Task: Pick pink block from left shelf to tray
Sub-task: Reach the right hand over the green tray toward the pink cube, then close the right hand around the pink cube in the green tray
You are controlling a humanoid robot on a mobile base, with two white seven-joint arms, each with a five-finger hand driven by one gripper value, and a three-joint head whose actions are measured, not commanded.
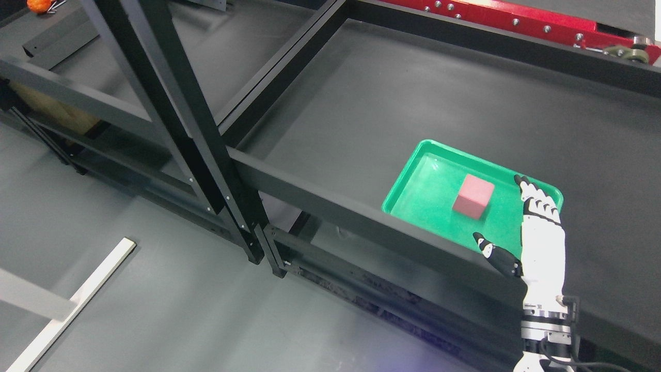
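Sitting inside the green tray [413,181] is the pink block [473,195], flat on the tray floor. Just beside it on the right, the right hand [537,237] is spread wide and holds nothing, not touching the block.

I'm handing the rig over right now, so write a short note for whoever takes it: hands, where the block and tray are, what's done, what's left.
Right hand: open, fingers straight, thumb out, holding nothing, over the near right corner of the green tray.
Left hand: not in view.
Pink block: sits in the tray, near its middle, clear of the hand.
Tray: on the dark shelf surface, near its front edge.
Done: block is in the tray and released.
Left: probably just pull the right arm back clear.
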